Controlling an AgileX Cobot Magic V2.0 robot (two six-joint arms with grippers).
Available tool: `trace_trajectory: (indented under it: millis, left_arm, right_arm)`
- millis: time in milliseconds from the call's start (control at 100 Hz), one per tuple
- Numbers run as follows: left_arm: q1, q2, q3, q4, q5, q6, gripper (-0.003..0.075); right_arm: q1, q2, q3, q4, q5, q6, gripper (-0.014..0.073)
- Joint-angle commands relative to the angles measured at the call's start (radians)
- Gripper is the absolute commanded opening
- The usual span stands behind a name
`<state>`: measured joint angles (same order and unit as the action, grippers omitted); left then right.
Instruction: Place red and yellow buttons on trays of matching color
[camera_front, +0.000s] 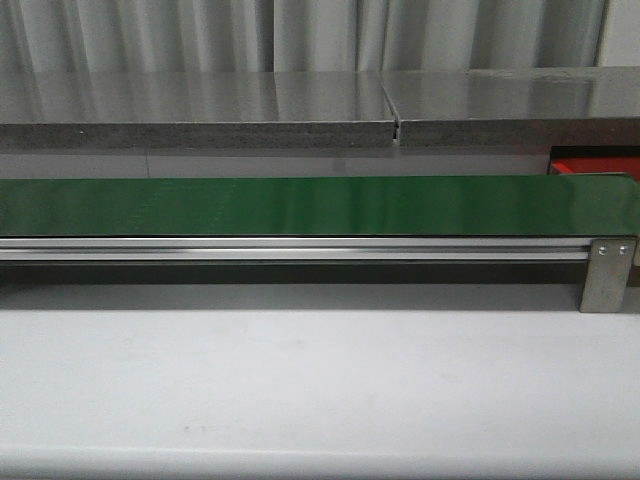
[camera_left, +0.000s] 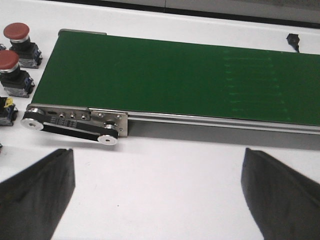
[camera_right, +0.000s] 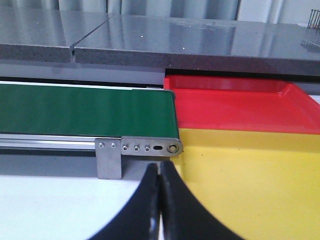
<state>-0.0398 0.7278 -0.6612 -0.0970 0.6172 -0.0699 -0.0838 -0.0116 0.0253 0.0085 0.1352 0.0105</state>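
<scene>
Green belting (camera_front: 300, 205) runs the width of the white desk (camera_front: 300, 390), carried on an aluminium rail. At the belt's right end a red tray (camera_right: 240, 107) sits against it on the far side, with a yellow tray (camera_right: 250, 185) touching the red tray's near edge; the front view shows only a sliver of the red one. Off the belt's left end, two red push buttons (camera_left: 12, 45) stand upright on black bases, one just beside the other, and a partly cut-off yellow-and-black part lies near them. The left gripper (camera_left: 157, 192) hangs spread wide over bare desk, holding nothing. The right gripper (camera_right: 160, 205) has its fingers pressed together, empty, near the belt's end bracket (camera_right: 137, 150).
</scene>
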Motion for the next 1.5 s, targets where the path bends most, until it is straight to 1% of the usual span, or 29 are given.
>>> trace_trajectory:
  millis: [0,80,160,230,280,400,470,540,680,980,1190,1490]
  left_arm:
    - [0.013,0.003,-0.037,0.002,-0.046,-0.08,0.065]
    - [0.049,0.009,-0.037,0.027,-0.044,-0.146,0.0649]
    - [0.11,0.025,-0.044,0.037,-0.046,-0.158,0.0648]
    - [0.184,0.06,-0.058,0.037,-0.039,-0.158,0.0648]
    - [0.255,0.098,-0.072,0.034,-0.038,-0.161,0.0648]
    - [0.416,0.191,-0.1,-0.028,-0.03,-0.161,0.0648]
    - [0.486,0.246,-0.108,-0.084,-0.051,-0.161,0.0648]
    - [0.532,0.3,-0.115,-0.127,-0.083,-0.161,0.0648]
    - [0.57,0.416,-0.148,-0.129,-0.092,-0.161,0.0648]
    - [0.57,0.624,-0.271,-0.129,-0.09,-0.161,0.0648]
    - [0.593,0.739,-0.371,-0.126,-0.046,-0.161,0.0637]
    - [0.614,0.874,-0.43,-0.126,-0.039,-0.161,0.0637]
  right_arm:
    - [0.005,-0.016,-0.021,-0.008,-0.084,-0.004,-0.0118]
    - [0.005,-0.016,-0.021,-0.008,-0.084,-0.004,-0.0118]
    - [0.005,-0.016,-0.021,-0.008,-0.084,-0.004,-0.0118]
    - [0.005,-0.016,-0.021,-0.008,-0.084,-0.004,-0.0118]
    - [0.005,-0.016,-0.021,-0.008,-0.084,-0.004,-0.0118]
    - [0.005,-0.016,-0.021,-0.008,-0.084,-0.004,-0.0118]
    - [0.005,-0.016,-0.021,-0.008,-0.084,-0.004,-0.0118]
    - [0.005,-0.016,-0.021,-0.008,-0.084,-0.004,-0.0118]
    - [0.005,-0.016,-0.021,-0.008,-0.084,-0.004,-0.0118]
    - [0.005,-0.016,-0.021,-0.008,-0.084,-0.004,-0.0118]
    - [0.005,-0.016,-0.021,-0.008,-0.084,-0.004,-0.0118]
    - [0.005,-0.016,-0.021,-0.008,-0.084,-0.004,-0.0118]
